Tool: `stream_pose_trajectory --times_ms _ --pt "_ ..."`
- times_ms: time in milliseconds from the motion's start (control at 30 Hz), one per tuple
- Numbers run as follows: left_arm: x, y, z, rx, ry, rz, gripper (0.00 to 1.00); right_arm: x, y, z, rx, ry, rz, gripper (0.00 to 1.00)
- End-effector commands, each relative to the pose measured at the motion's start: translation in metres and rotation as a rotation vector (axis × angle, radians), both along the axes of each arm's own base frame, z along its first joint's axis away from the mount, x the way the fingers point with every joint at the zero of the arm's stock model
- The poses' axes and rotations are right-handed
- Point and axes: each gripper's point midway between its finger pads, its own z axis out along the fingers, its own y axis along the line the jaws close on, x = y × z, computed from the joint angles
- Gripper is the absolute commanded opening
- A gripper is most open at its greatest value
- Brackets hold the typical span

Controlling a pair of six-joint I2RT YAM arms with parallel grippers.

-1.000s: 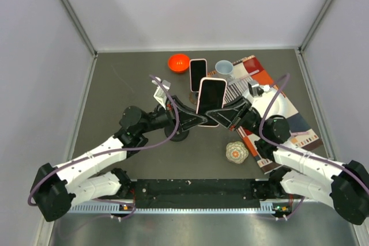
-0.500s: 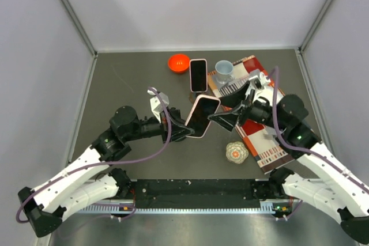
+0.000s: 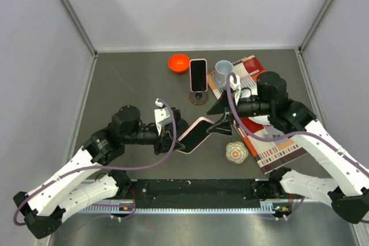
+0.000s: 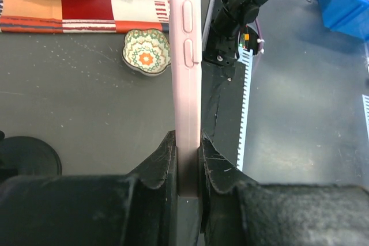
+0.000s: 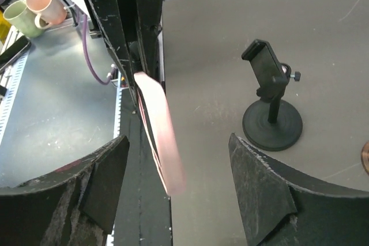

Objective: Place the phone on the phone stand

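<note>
My left gripper (image 3: 173, 134) (image 4: 187, 137) is shut on one end of the pink-cased phone (image 3: 194, 135) (image 4: 186, 56), which sticks out tilted well above the table. Facing it from the right, my right gripper (image 3: 219, 118) (image 5: 179, 142) stands open; the phone's free end (image 5: 164, 142) reaches between its fingers without touching them. The black phone stand (image 5: 271, 105) is upright and bare beyond the phone in the right wrist view. Only its round base (image 4: 29, 155) shows in the left wrist view. From above it is hidden under my left arm.
A second phone (image 3: 198, 75) stands on a copper-based holder (image 3: 199, 98) at the back. Beside it are an orange bowl (image 3: 179, 62) and a blue cup (image 3: 223, 68). A striped placemat (image 3: 277, 142) lies right, with a small patterned dish (image 3: 236, 152) at its near-left corner.
My right gripper opened, let go of the phone and stayed close to it. My left gripper stayed shut and swung the phone down from upright to a tilt.
</note>
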Motion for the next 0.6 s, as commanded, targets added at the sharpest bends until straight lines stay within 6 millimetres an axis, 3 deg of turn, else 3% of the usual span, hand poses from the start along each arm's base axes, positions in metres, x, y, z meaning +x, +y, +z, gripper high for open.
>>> stream_pose_trajectory --times_ms 0,567 --pt "-0.006 -0.003 0.042 -0.101 -0.119 -0.059 0.00 -0.009 0.005 0.014 -0.006 -0.102 0.092 0.68" --pt "-0.011 -0.008 0.047 -0.128 -0.115 -0.107 0.00 -0.025 0.020 0.002 -0.013 -0.093 0.213 0.40"
